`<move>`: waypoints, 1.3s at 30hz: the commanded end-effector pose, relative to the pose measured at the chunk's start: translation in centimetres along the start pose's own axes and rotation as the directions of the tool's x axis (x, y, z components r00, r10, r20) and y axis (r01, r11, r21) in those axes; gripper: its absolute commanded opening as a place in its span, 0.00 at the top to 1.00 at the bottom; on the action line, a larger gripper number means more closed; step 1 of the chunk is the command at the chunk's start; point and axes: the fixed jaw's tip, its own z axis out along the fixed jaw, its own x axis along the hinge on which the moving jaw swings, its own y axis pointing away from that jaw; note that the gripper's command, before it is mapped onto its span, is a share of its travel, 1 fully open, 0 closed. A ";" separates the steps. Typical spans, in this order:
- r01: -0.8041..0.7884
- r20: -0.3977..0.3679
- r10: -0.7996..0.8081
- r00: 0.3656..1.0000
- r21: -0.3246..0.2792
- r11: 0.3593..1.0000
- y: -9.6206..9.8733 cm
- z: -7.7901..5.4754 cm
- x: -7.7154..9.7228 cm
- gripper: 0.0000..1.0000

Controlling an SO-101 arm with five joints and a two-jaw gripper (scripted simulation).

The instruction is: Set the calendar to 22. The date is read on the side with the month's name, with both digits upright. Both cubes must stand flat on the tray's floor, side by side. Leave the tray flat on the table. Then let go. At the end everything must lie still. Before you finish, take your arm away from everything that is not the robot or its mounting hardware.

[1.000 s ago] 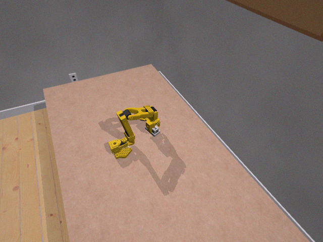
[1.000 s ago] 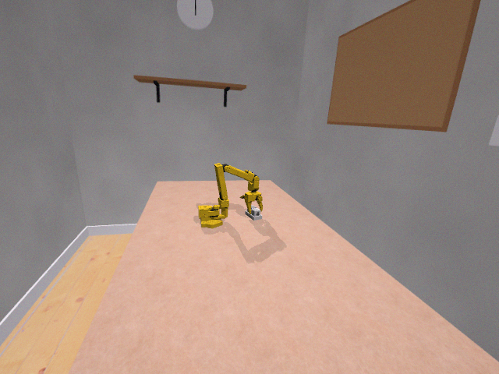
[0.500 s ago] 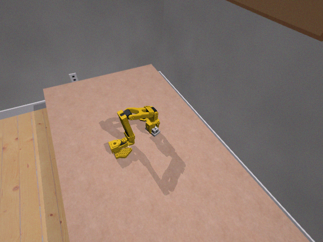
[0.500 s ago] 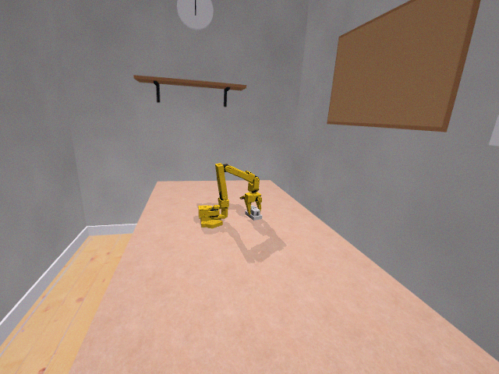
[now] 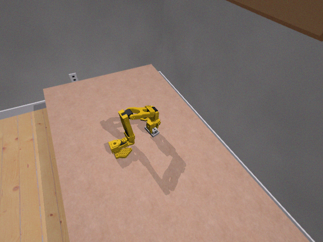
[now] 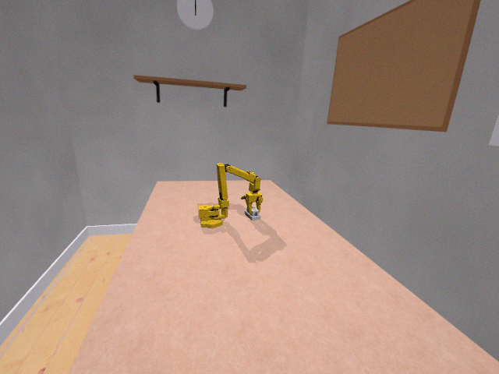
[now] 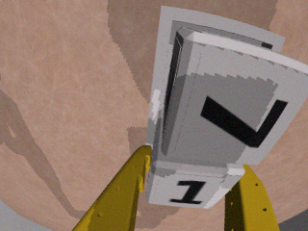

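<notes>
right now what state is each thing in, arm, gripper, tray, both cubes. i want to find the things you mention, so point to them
arm (image 5: 126, 126) (image 6: 222, 183): bent, reaching over to the tray
gripper (image 5: 154, 129) (image 6: 254, 211) (image 7: 196, 161): pointing down, fingers partly apart on either side of the 1 cube, grip on it cannot be told
tray (image 5: 155, 135) (image 6: 254, 218) (image 7: 221, 24): on the table
cube with 1 (image 7: 188, 192): 1 facing the wrist camera
cube with 7 (image 7: 231, 120): 7 facing the wrist camera, beside the 1 cube
</notes>
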 end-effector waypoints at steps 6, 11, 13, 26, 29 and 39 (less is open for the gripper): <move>0.004 -0.007 -0.004 1.000 0.040 0.999 -0.9 -0.5 0.1 0.83; 0.004 -0.007 -0.004 1.000 0.040 0.999 -0.9 -0.5 0.1 0.83; 0.004 -0.007 -0.004 1.000 0.040 0.999 -0.9 -0.5 0.1 0.83; 0.004 -0.007 -0.004 1.000 0.040 0.999 -0.9 -0.5 0.1 0.99; 0.004 -0.007 -0.004 1.000 0.040 0.999 -0.9 -0.5 0.1 1.00; 0.004 -0.007 -0.004 1.000 0.040 0.999 -0.9 -1.1 0.1 1.00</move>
